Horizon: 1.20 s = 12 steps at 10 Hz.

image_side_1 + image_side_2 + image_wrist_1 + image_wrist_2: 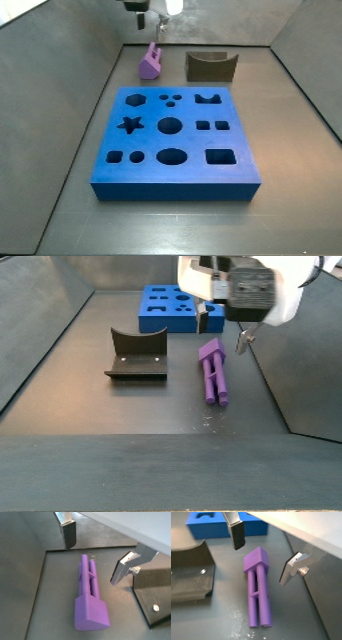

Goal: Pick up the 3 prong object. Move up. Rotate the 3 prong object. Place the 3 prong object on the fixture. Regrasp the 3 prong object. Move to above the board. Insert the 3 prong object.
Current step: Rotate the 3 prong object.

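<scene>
The 3 prong object (258, 587) is seen lying flat on the dark floor, untouched, block end toward the board (228, 526) and prongs pointing away from it. In a side view it (214, 371) lies just beside the fixture (136, 355), apart from it, with the wall close on its other side. The board (174, 143) is seen well clear, its cutouts unoccupied.

The gripper (261, 554) is held above the piece, fingers spread wide: one finger (67, 533) on one flank, the other (125, 568) on the opposite flank, nothing between them. No contact with the piece is visible. In a side view the gripper (242, 331) is placed over the block end, near the wall.

Judged stage: descent for the first pick, not yet closed.

Risks noted:
- The grasp line appears offset along the piece; if the fingers are closed near the block end, the long prongs may sag or swing when lifted.
- A finger may be landed on top of a prong instead of beside it, should the descent be slightly off centre; the piece would be pressed or skidded.
- The wall-side finger is given little room; a scrape against the wall is possible.
- A skewed grip would be carried into the rotation and the fixture placement.
</scene>
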Motion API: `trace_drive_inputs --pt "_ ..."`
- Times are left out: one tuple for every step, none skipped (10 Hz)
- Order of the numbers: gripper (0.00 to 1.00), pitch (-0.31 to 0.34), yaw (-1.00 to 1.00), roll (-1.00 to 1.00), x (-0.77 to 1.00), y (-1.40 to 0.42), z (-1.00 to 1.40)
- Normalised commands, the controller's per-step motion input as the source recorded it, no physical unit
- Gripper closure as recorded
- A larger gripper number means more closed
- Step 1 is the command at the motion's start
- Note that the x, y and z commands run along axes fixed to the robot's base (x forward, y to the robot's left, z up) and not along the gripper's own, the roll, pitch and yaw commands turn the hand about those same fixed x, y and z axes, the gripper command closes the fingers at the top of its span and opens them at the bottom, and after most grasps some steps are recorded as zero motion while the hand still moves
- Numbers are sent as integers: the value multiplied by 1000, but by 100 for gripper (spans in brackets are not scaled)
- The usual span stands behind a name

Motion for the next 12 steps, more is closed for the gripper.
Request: trace_drive_inputs --pt "0 -24 1000 4 35 3 -21" --pt "0 -25 1000 4 35 3 -21" --pt "0 -28 1000 5 35 3 -21" --pt "0 -31 1000 5 35 3 -22" --pt "0 -34 1000 6 34 3 -22" --pt "0 -38 1000 7 34 3 -22" --pt "0 -45 1000 8 33 3 -22" --pt "0 -53 1000 9 33 2 -23" --pt "0 -68 1000 12 32 2 -23" --pt "0 -79 1000 14 31 2 -24" --pt "0 -78 653 14 29 2 -25" --pt "0 -76 372 14 26 1 -27"
